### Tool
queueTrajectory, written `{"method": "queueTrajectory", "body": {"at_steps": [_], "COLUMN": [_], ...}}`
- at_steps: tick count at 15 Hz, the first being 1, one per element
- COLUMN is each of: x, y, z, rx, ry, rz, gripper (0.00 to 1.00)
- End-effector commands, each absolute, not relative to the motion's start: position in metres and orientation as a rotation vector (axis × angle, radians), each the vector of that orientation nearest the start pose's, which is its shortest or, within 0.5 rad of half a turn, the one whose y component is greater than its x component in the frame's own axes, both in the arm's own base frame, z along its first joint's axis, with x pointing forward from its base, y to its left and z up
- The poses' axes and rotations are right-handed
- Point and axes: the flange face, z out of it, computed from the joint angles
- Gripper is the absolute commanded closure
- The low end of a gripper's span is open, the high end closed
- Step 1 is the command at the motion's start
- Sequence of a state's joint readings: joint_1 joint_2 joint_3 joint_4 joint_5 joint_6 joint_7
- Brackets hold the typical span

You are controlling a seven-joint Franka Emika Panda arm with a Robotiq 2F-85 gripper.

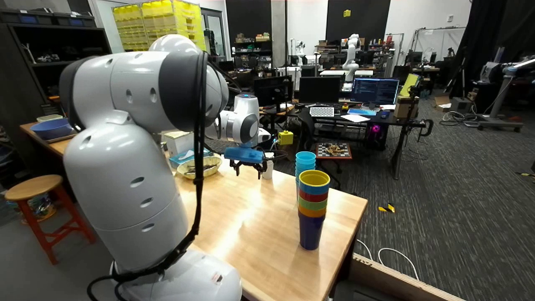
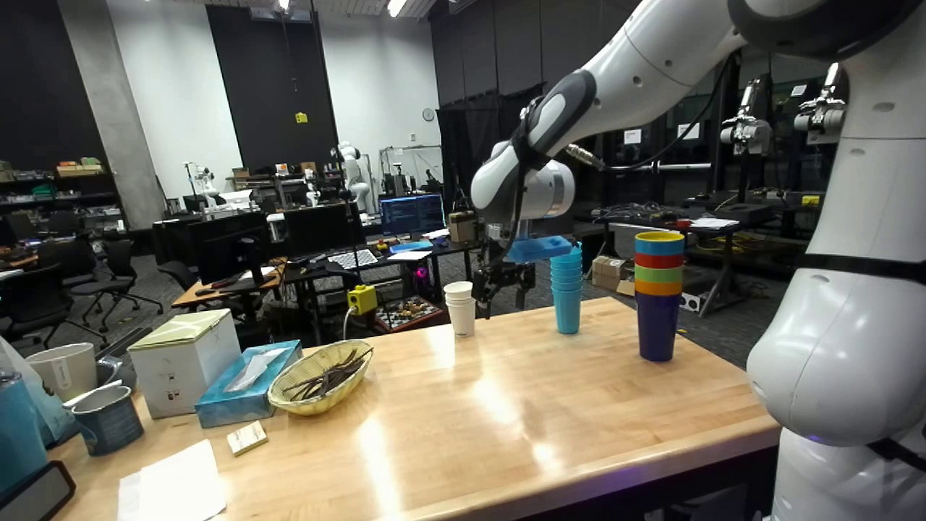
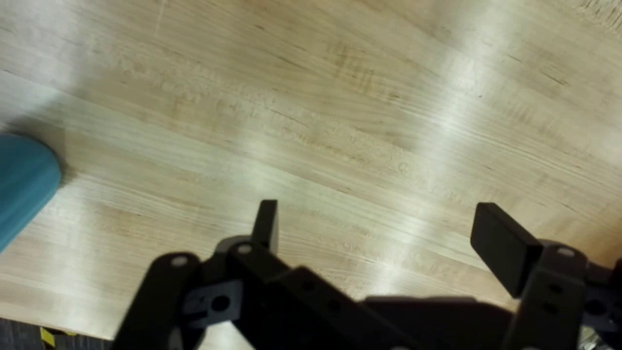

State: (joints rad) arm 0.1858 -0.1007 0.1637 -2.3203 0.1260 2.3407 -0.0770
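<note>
Empty end effector [image 3: 376,209], jaws spread wide above the table [image 3: 340,121]
Teal cup stack [image 3: 24,184] stands upright, poking in at the wrist view's left edge. In an exterior view it's right of the end effector, white cups [image 2: 461,312] just left; no contact that I can see.

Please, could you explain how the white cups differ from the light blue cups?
Height: the white cups make a shorter stack than the light blue cups. Rims: the white cups show only a few nested rims; the light blue cups show more. Place: the white cups are nearer the basket; the light blue cups are nearer the multicoloured cups. Both stacks stand upright on the table, openings up, and the open gripper holds neither.
</note>
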Motion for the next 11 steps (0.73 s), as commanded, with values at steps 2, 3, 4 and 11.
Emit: {"method": "queueTrajectory", "body": {"at_steps": [2, 3, 4, 11], "x": [0.442, 0.46, 0.455, 0.449], "y": [0.155, 0.166, 0.162, 0.158], "z": [0.395, 0.389, 0.388, 0.391], "rx": [-2.963, -2.983, -2.98, -2.98], "ry": [-0.498, -0.5, -0.497, -0.494], "rz": [-0.303, -0.246, -0.257, -0.277], "gripper": [0.0, 0.0, 0.0, 0.0]}}
